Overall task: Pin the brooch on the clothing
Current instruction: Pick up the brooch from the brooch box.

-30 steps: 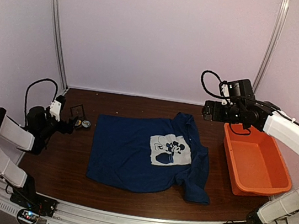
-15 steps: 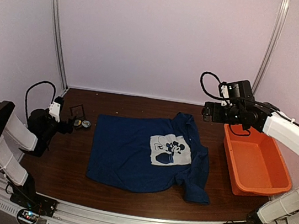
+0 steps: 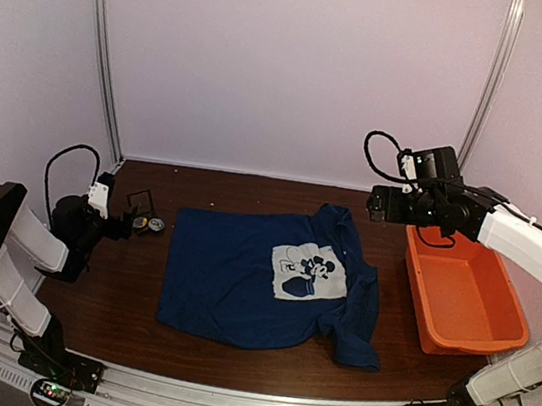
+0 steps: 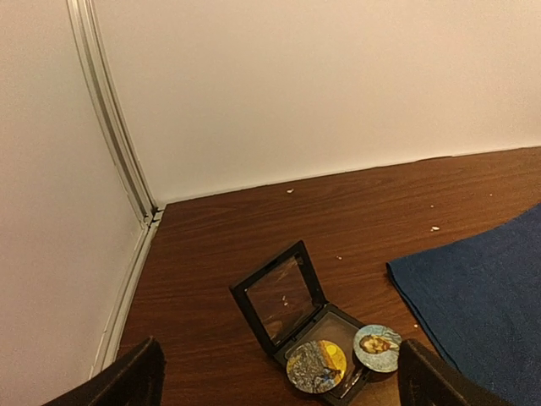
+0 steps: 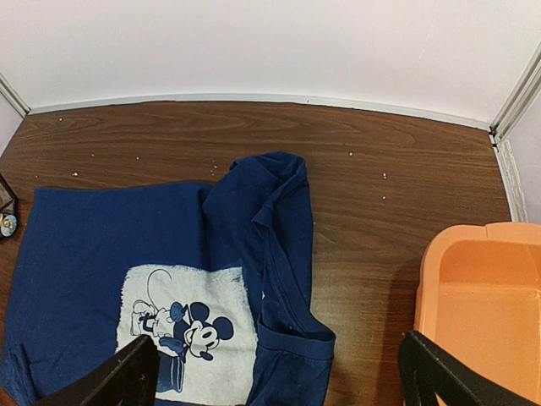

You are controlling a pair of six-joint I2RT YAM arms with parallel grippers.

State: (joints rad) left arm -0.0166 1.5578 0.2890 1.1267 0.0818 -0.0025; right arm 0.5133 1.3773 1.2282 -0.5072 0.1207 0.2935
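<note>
First, take up the brooch (image 4: 377,348). It lies beside a yellowish badge (image 4: 315,365) at the box (image 4: 275,298), just ahead of the left gripper (image 4: 279,379), whose jaws stand wide apart and empty. Descend squarely and close across the disc's rim; a thin, smooth, hard badge will likely slip if pressed on its face. Whether it rests on the tray edge or the table (image 4: 254,224) is unclear. The box is black and hinged, lid raised. Beyond lies the shirt (image 3: 230,278), soft navy knit, spread flat. The right gripper (image 5: 279,381), also agape and empty, hangs above its far edge, near the rigid orange tub (image 3: 507,317).
</note>
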